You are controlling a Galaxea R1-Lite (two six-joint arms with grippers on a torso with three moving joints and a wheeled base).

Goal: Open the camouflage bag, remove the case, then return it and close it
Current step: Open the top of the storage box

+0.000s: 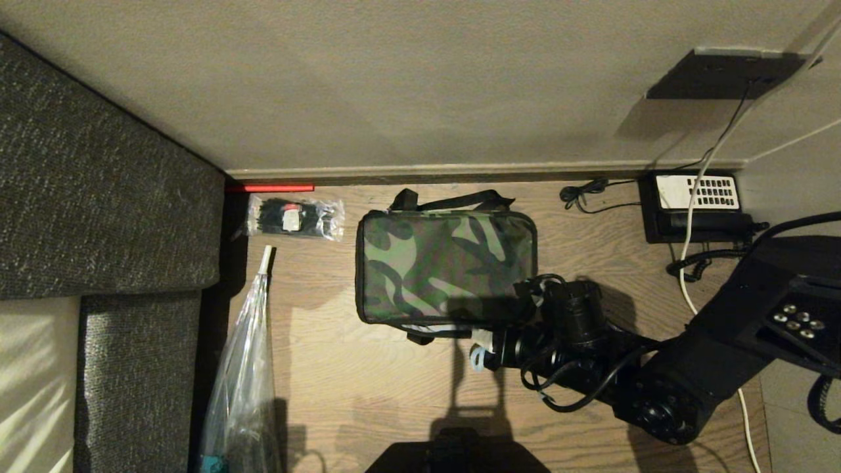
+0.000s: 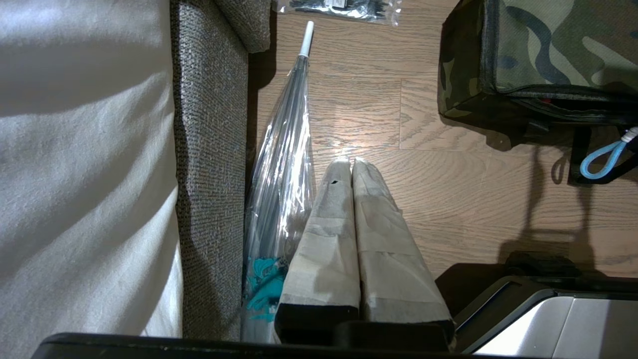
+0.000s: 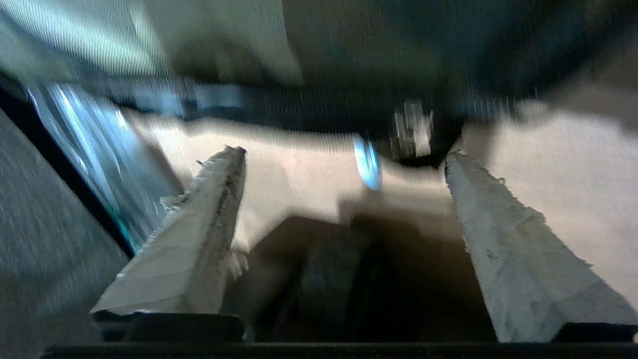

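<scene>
The camouflage bag (image 1: pixel 447 266) lies on the wooden floor with its lid down; its near-left corner also shows in the left wrist view (image 2: pixel 548 45). A pale blue zipper loop (image 1: pixel 477 360) hangs at its front edge. My right gripper (image 1: pixel 489 345) hovers at the bag's front right corner. In the right wrist view this gripper (image 3: pixel 343 152) is open, its taped fingers wide apart with nothing between them and the blue loop (image 3: pixel 368 167) just beyond. My left gripper (image 2: pixel 349 162) is shut and empty, parked over the floor left of the bag. The case is hidden.
A grey sofa (image 1: pixel 98 197) runs along the left, with a clear folded umbrella (image 1: pixel 246 368) beside it. A clear packet of black ties (image 1: pixel 295 218) lies by the wall, left of the bag. A black desk phone (image 1: pixel 700 203) with cables sits at the back right.
</scene>
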